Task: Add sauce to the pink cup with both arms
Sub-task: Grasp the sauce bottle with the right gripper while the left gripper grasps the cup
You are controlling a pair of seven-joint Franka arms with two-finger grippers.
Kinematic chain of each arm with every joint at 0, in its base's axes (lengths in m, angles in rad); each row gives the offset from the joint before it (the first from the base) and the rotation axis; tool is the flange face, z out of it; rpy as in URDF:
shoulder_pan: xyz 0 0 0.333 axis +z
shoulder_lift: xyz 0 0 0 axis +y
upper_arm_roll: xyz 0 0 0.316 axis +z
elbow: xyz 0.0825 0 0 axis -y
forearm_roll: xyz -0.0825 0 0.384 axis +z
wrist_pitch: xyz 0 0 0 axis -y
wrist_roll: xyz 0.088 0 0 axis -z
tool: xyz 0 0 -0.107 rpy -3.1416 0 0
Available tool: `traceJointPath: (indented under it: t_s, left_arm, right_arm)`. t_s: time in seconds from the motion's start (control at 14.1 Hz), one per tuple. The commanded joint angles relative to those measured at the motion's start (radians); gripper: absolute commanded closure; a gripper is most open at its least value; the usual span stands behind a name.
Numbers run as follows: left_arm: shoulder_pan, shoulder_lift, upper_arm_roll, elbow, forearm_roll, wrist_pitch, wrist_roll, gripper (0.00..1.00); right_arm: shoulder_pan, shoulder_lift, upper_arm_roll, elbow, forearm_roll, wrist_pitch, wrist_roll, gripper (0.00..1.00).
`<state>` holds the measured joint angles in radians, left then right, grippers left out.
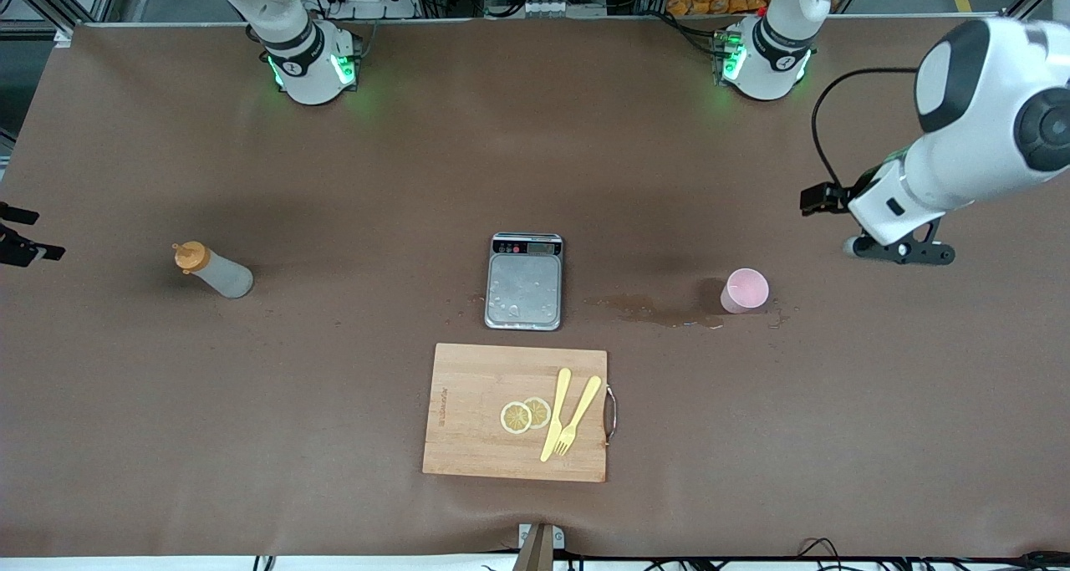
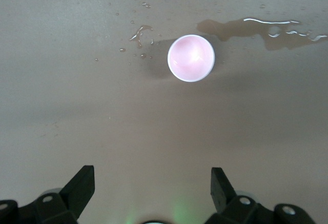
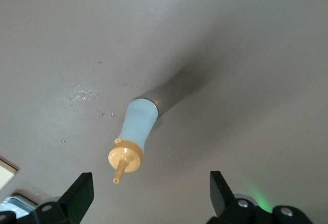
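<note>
The right pincer (image 3: 146,196) hangs over the sauce (image 1: 213,271), fingers spread apart with nothing between them. The bottle stands upright on the brown counter (image 1: 334,437) toward the right arm's end. At the middle sits a grey scale (image 1: 524,281), and nearer the front camera a wooden cutting board (image 1: 476,437). The pink cup (image 1: 744,291) stands upright toward the left arm's end, just beside a wet spill (image 1: 656,310). The left pincer (image 2: 152,188) hangs over the counter near the cup, fingers wide apart and empty
</note>
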<state>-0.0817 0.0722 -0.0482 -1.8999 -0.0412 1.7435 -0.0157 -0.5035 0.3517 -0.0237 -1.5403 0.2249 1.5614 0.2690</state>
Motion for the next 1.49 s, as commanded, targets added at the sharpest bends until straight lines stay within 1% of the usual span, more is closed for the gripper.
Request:
traceJointPath:
  t_s: [0.0,0.28,0.43,0.57,0.78,0.85,1.21,1.42]
  left_arm:
    - [0.022,0.047,-0.006,-0.013,0.001,0.074,0.008,0.0]
    - [0.019,0.191,-0.007,-0.008,-0.009,0.18,0.008,0.0]
    - [0.007,0.234,-0.007,-0.013,-0.009,0.212,0.008,0.0]
    - [-0.003,0.241,-0.007,-0.044,-0.011,0.272,0.008,0.0]
    - [0.002,0.235,-0.009,-0.151,-0.009,0.414,0.008,0.0]
    - [0.002,0.233,-0.009,-0.169,-0.009,0.442,0.008,0.0]
    - [0.0,0.244,-0.01,-0.165,-0.011,0.467,0.007,0.0]
    - [0.0,0.245,-0.012,-0.153,-0.02,0.485,0.005,0.0]
  right_arm:
    - [-0.065,0.085,0.021,0.048,0.086,-0.036,0.111,0.0]
    - [-0.095,0.17,0.021,0.046,0.198,-0.053,0.295,0.0]
    - [-0.122,0.225,0.021,0.045,0.255,-0.058,0.303,0.0]
    - [-0.138,0.28,0.021,0.045,0.31,-0.06,0.305,0.0]
    - [-0.144,0.34,0.021,0.046,0.384,-0.052,0.357,0.0]
    - [-0.145,0.358,0.021,0.046,0.419,-0.05,0.371,0.0]
    - [-0.148,0.45,0.019,0.043,0.55,-0.043,0.418,0.0]
    - [-0.153,0.49,0.021,0.039,0.577,-0.046,0.412,0.0]
